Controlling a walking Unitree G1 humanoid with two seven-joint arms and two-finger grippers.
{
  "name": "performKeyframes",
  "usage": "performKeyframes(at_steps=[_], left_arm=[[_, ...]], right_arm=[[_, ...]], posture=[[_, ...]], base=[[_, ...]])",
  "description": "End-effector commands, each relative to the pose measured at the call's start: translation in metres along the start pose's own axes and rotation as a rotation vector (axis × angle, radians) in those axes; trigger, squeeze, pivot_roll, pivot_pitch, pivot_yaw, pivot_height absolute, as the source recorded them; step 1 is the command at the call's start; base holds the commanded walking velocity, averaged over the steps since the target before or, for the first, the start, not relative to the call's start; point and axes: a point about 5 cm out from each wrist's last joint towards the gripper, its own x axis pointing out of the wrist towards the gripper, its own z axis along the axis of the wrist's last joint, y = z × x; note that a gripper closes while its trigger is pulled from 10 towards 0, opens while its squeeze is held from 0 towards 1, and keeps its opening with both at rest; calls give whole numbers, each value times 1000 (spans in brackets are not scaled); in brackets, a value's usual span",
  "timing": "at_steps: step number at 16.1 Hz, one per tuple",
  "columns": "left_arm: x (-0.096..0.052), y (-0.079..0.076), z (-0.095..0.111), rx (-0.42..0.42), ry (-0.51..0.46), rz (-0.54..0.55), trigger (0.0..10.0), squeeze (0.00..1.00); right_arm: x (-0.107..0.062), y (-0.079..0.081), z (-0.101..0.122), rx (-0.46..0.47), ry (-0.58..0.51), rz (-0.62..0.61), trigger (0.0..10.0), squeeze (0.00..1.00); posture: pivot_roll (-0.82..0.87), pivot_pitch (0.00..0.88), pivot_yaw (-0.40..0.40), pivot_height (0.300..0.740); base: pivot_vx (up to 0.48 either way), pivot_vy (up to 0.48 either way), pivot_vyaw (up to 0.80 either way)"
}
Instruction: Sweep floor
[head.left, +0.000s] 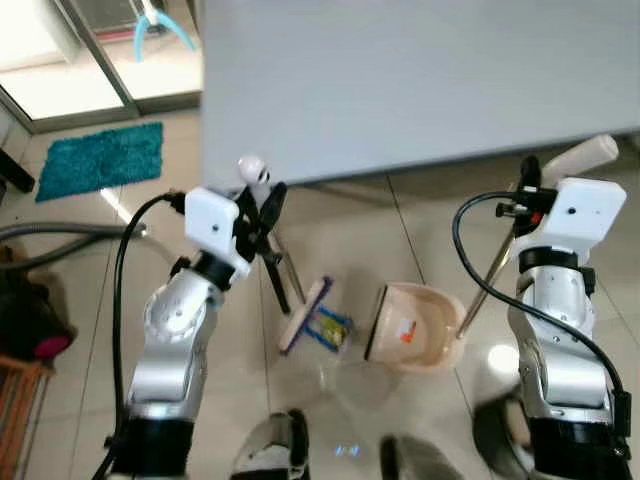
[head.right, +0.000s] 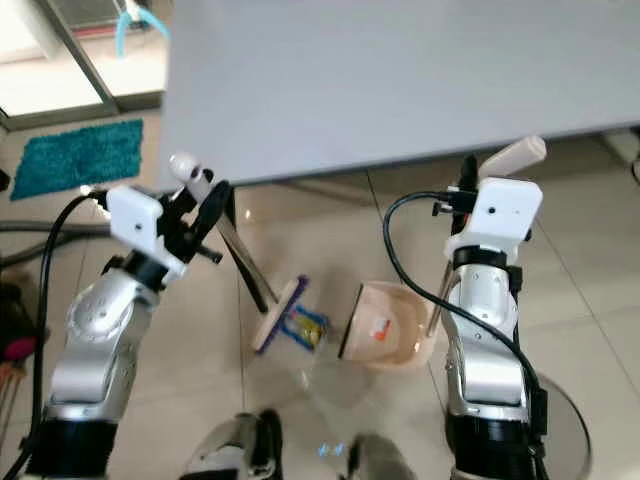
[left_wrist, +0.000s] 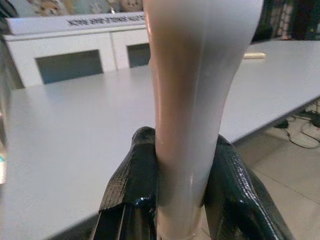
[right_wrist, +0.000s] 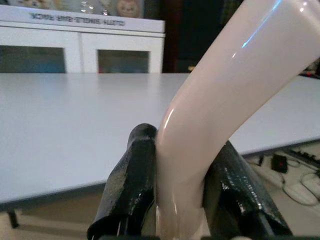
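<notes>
Tiled floor; perhaps wrapper by dustpan.

A home: tiled floor, teal doormat, white cabinets, big grey table.

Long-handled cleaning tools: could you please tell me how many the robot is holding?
2. The broom is in the left gripper, head on the floor; the dustpan is in the right gripper, beside it.

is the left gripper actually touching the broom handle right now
Touching. The left wrist view shows it plainly: the left gripper has a black finger pressed against each side of the pale broom handle, with no gap.
</notes>
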Motion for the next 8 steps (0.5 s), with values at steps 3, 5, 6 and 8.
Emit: performKeyframes(at_steps=[3,5,6,8], left_arm=[[-10,-2,2,27,4,-1,10000,0],[-14,-4,-2,32,37,-8,10000,0],[-18,-6,-6,31,60,-17,10000,0],[-23,-7,-10,46,77,-18,10000,0]], right_arm=[[-2,3,2,30,-18,26,10000,0],[-4,1,-2,32,-5,28,10000,0],[-5,1,-7,26,8,33,10000,0],[-7,3,-10,21,15,41,10000,0]], posture=[[40,147,71,740],[48,150,72,740],[50,158,72,740],[51,169,72,740]], base=[[320,0,325],[0,0,0],[0,0,0],[0,0,0]])
